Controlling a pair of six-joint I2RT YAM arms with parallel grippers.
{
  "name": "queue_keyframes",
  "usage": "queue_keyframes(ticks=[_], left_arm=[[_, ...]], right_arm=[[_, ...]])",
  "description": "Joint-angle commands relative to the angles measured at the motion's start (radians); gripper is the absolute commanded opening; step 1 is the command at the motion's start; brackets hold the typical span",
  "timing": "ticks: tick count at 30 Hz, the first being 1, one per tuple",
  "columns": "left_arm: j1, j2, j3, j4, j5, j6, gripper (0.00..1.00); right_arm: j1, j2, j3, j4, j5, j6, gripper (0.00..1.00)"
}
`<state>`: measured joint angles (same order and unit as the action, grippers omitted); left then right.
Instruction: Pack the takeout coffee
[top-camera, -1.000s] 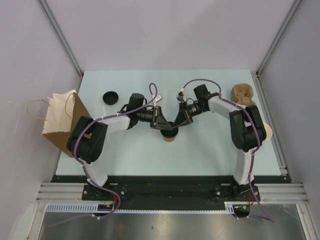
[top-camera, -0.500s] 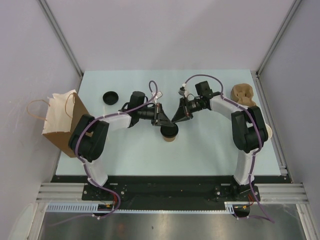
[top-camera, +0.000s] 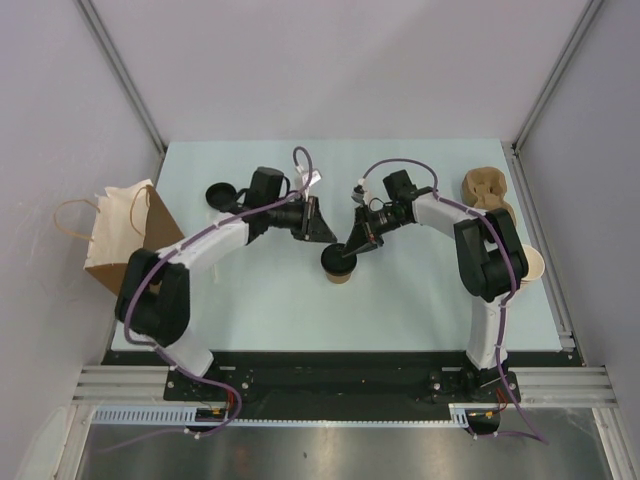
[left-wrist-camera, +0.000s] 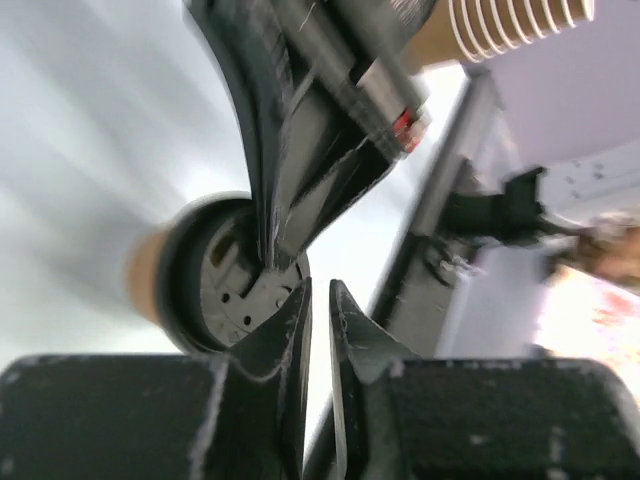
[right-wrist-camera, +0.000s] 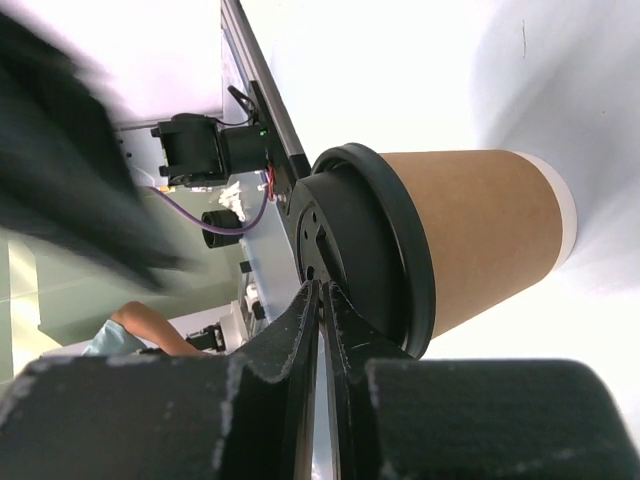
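Item: takeout coffee, kraft cup with black lid; stands upright near the middle of the table; long axis vertical.
Right gripper: jaws at a thin slit, holding nothing; tips rest on the lid's top, reaching in from the far-right side.
Left gripper: jaws likewise narrow and empty; just far-left of the cup, apart from it.
Paper bag: at the table's left edge; well apart from the cup, on the left arm's side.
Judgement: right arm is nearer; a grasp calls for jaws spread and set around the cup's wall, across its vertical axis.
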<state>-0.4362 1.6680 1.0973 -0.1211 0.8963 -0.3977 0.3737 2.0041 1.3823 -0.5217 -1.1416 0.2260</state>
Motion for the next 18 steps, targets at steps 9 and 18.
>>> queue_keyframes(ticks=[9,18], left_arm=[[-0.163,-0.148,0.268,-0.509,-0.594,0.572,0.24],[-0.26,-0.05,0.184,-0.46,-0.701,0.629,0.29]], right_arm=[[0.011,0.013,0.017,-0.037,0.111,-0.059,0.1],[0.01,0.035,0.024,-0.052,0.126,-0.066,0.1]])
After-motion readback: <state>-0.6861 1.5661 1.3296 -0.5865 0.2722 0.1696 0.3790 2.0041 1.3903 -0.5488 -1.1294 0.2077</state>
